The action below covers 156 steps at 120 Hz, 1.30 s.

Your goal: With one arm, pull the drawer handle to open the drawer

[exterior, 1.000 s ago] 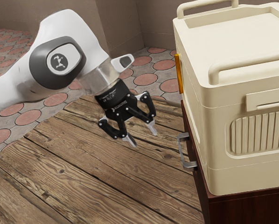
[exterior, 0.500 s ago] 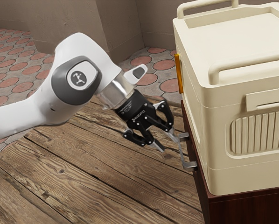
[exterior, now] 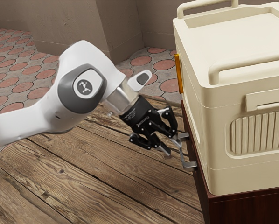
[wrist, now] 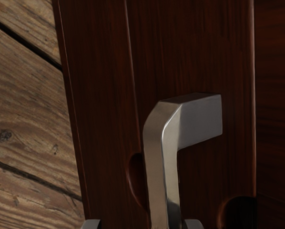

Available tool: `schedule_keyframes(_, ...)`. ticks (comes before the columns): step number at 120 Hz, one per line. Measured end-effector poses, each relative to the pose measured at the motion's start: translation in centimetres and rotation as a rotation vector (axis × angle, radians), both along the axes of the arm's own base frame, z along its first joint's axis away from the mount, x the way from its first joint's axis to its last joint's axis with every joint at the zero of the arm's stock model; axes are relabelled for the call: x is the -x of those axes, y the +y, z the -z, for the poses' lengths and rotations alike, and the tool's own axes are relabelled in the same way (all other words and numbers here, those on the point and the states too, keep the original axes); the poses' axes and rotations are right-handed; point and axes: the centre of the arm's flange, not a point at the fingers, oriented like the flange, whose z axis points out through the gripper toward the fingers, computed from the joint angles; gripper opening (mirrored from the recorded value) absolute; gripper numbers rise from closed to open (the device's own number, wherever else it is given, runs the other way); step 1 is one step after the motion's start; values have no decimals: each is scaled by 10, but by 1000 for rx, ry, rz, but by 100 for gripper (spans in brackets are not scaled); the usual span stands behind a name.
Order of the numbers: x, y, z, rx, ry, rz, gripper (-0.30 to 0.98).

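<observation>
Reaching in from the exterior view's left, the gripper holds its fingers apart, with the bar of the metal handle between them and nearer one fingertip than the other. The handle juts from the dark wooden front of the cabinet (a bulky cream case sits on top), beside the plank surface.

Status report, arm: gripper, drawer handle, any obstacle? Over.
Gripper open, fingers on both sides of handle. Drawer looks shut. Cream box on top of cabinet, seemingly not blocking the pull.
</observation>
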Motion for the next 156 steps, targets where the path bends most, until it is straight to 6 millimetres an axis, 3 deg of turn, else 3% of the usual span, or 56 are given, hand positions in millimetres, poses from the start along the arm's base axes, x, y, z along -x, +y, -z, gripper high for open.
schedule_keyframes(22,2,-15,7,-7,-10,39,13)
schedule_keyframes(48,4,-15,7,-21,-25,52,2)
schedule_keyframes(118,28,10,8,-61,-21,26,-5)
schedule_keyframes(156,52,26,6,-75,-23,-5,-6)
